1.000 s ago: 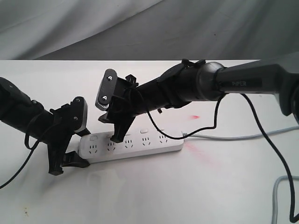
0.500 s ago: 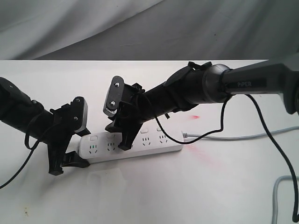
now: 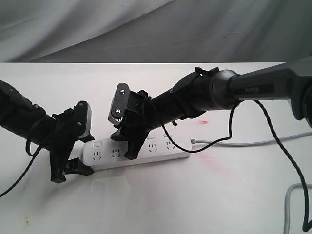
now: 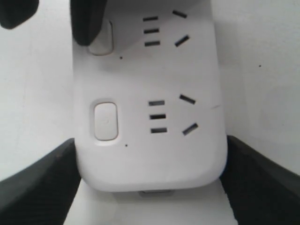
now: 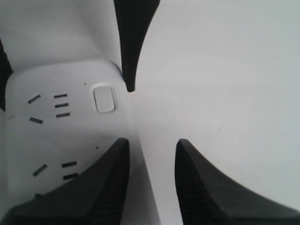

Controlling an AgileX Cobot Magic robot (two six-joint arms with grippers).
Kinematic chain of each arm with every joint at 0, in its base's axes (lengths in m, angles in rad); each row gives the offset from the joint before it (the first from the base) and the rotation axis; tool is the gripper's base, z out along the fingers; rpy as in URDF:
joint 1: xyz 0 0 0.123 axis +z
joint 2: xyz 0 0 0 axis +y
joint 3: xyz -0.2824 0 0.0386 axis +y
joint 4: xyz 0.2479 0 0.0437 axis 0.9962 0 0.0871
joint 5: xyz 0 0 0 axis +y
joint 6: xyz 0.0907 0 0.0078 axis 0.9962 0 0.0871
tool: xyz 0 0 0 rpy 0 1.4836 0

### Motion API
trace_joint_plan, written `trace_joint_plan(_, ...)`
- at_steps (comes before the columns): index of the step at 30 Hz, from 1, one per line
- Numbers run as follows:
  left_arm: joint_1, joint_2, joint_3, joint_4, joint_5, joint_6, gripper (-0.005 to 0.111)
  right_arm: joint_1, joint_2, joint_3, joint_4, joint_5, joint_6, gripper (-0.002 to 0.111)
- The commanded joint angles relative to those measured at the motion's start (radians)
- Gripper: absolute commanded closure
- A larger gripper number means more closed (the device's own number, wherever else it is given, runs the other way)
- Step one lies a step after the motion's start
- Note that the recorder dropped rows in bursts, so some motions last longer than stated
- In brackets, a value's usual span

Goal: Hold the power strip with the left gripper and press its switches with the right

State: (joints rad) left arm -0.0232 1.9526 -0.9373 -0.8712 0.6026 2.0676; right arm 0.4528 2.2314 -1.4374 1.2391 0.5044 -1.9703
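Observation:
The white power strip [image 3: 161,152] lies flat on the table, its grey cord [image 3: 253,143] leaving to the right. My left gripper [image 3: 68,171] is shut on its left end; in the left wrist view both fingers [image 4: 40,187] press the sides of the power strip [image 4: 150,70]. My right gripper [image 3: 128,148], on the "PIPER" arm, points down onto the strip. One right fingertip [image 4: 86,23] rests on the second switch [image 4: 102,42] from the held end. The end switch [image 5: 104,99] is uncovered. The right gripper [image 5: 152,141] is narrowly open, one finger over the strip, one over the table.
A red smear [image 3: 207,161] marks the white table right of the strip. Another grey cable [image 3: 291,204] loops at the right edge. Grey cloth [image 3: 146,29] hangs behind the table's far edge.
My right gripper has shifted a little rightward along the strip and lowered onto it. The left gripper and the strip have not moved.

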Motion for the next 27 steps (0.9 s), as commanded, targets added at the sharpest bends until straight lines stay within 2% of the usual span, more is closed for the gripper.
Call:
trace_joint_plan(1,-0.004,0.007,0.002,0.051,-0.023,0.026,0.053,0.003,0.010,0.004,-0.024,0.003,-0.008,0.076)
trace_joint_plan(27,-0.004,0.007,0.002,0.051,-0.023,0.026,0.053,0.025,0.065,0.004,-0.119,0.001,0.069,0.076)
